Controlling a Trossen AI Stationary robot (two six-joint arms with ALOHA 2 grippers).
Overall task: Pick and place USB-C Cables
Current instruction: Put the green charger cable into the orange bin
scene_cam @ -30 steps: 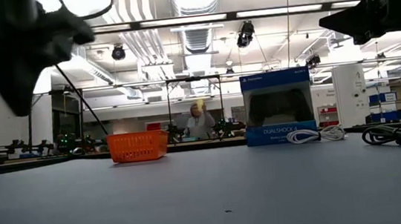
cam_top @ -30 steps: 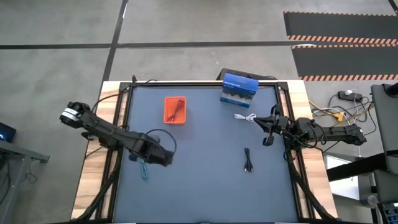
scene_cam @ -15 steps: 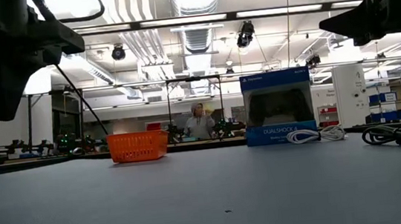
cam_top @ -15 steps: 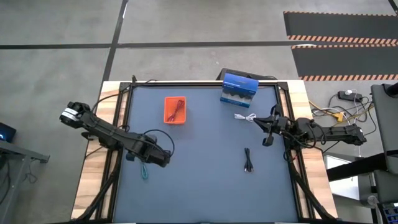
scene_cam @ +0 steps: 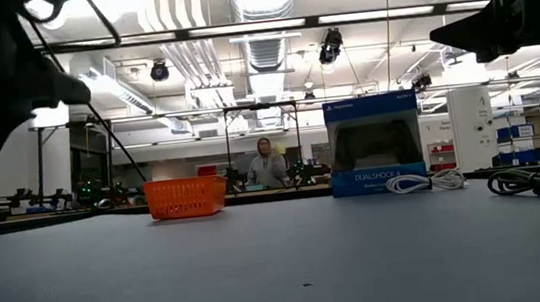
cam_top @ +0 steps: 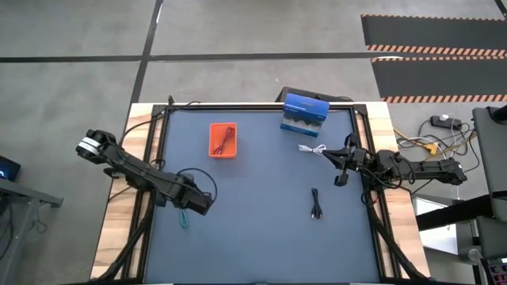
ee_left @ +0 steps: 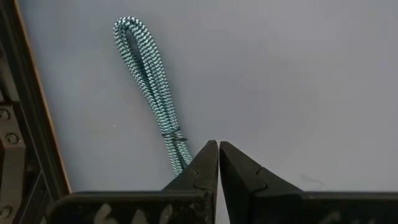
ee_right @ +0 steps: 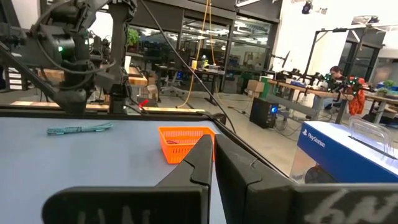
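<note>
Cables lie spread on the bench (cam_top: 261,237). Teal cable (cam_top: 184,218) is at lower left of the high view, just beside the left pincer (cam_top: 192,207), whose fingers are together and hold nothing. Black cable (cam_top: 316,204) is at lower right. White cable (cam_top: 312,149) lies near the right pincer (cam_top: 341,179), fingers together, empty. Red cable (cam_top: 224,139) is inside the orange basket (cam_top: 212,141) at upper left, near the blue box (cam_top: 304,112).
</note>
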